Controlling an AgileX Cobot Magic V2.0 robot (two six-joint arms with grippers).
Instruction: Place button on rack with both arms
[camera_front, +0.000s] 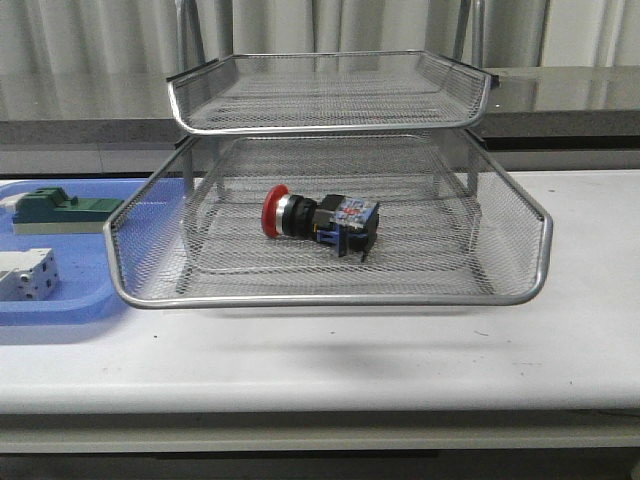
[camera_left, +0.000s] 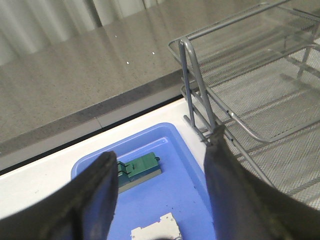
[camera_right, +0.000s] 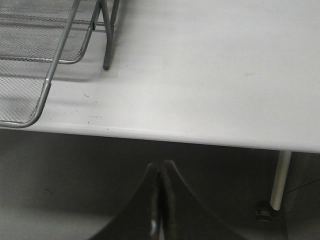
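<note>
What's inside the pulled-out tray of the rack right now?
Only the button, lying on its side on the mesh of the rack, red cap toward the blue tray. The mesh is see-through, so little is hidden; only the spot under the button is covered.
</note>
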